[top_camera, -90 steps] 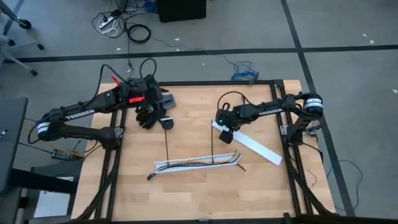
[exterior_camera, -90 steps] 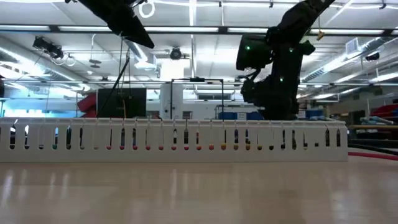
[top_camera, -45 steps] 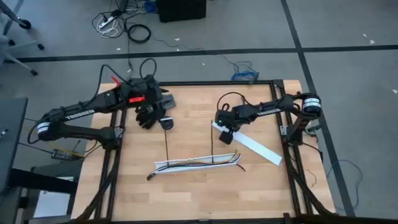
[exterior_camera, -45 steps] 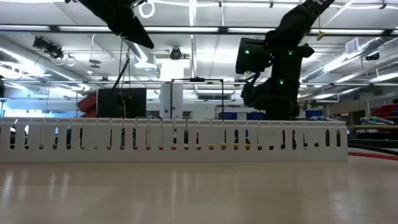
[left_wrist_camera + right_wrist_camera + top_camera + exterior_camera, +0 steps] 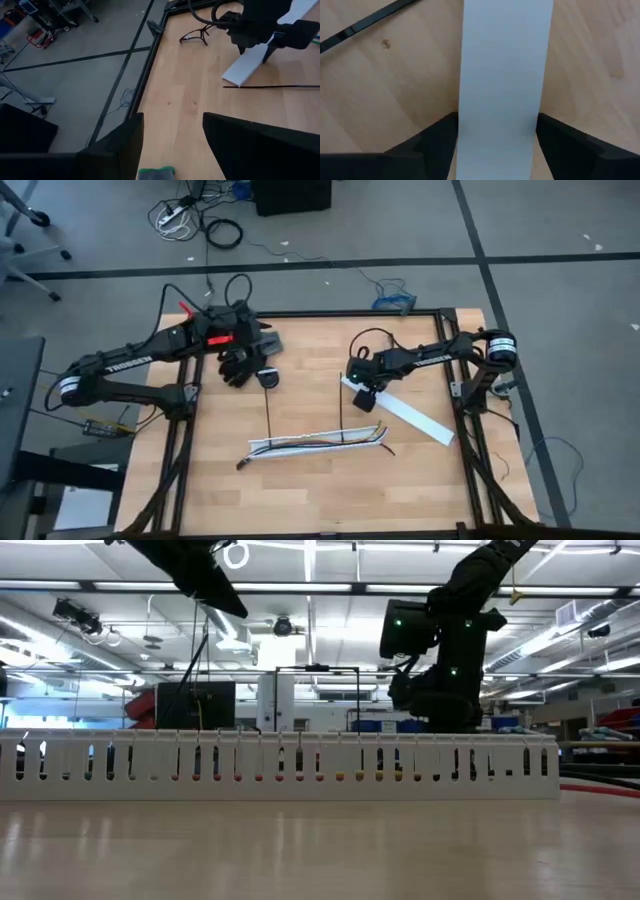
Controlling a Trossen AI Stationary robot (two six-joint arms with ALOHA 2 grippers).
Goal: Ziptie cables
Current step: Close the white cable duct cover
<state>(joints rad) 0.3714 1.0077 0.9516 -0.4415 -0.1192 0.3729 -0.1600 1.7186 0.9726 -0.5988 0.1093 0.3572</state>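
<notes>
The right gripper [image 5: 365, 401] is down low over the back end of a flat white strip [image 5: 402, 411] on the tabletop [image 5: 310, 485]. Its fingers [image 5: 437, 140] stand spread, one on either side of the strip, and have not closed on it. The left gripper [image 5: 236, 366] waits over the far left part of the tabletop, fingers parted and holding nothing. One ziptie [image 5: 342, 407] lies straight just beside the right gripper, and a second black strap [image 5: 270, 411] lies further left. Both reach the white slotted channel [image 5: 315, 443] toward the front, where the cables [image 5: 310, 441] lie along it.
</notes>
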